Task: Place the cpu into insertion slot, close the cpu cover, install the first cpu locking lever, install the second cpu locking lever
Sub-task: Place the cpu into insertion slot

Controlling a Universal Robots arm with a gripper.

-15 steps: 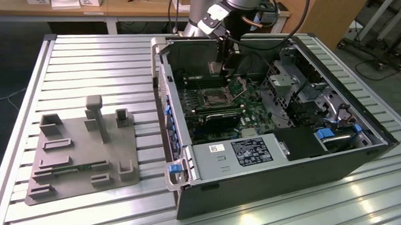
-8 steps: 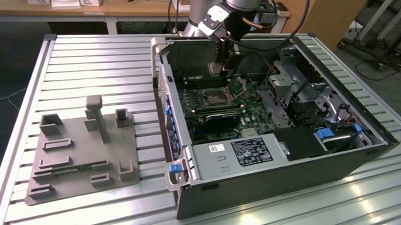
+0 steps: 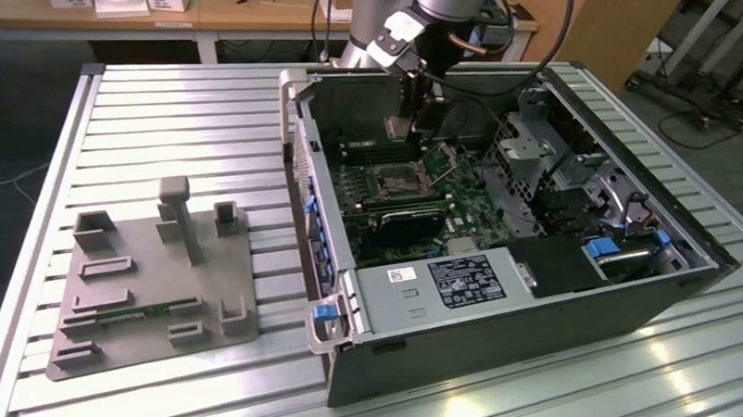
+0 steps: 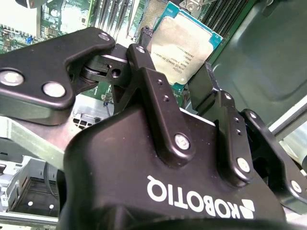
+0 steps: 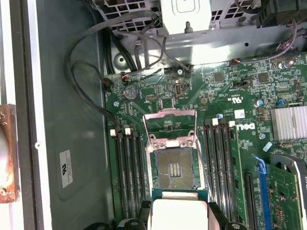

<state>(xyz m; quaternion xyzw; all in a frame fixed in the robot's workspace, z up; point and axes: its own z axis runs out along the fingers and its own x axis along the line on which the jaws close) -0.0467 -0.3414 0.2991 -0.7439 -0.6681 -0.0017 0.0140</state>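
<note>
My gripper (image 3: pixel 408 126) hangs inside the open computer case, shut on the cpu (image 4: pixel 184 45), a flat square chip with a silver-grey top. One finger (image 4: pixel 144 52) presses each of two opposite edges. The cpu (image 5: pixel 178 213) is held above the motherboard, just off one side of the insertion slot (image 5: pixel 175 168). That slot lies bare, its dark contact field showing. The cpu cover (image 5: pixel 171 141), a thin silvery frame, is swung up and open at the slot's far edge. In the exterior view the insertion slot (image 3: pixel 395 179) sits below and in front of the gripper.
Long black memory slots (image 5: pixel 125 167) flank the socket on both sides. The case (image 3: pixel 344 291) lies open on a slatted metal table (image 3: pixel 165 99). A grey labelled box (image 3: pixel 450 281) and a drive cage (image 3: pixel 540 149) stand nearby. A grey fixture plate (image 3: pixel 146 284) lies at the exterior view's left.
</note>
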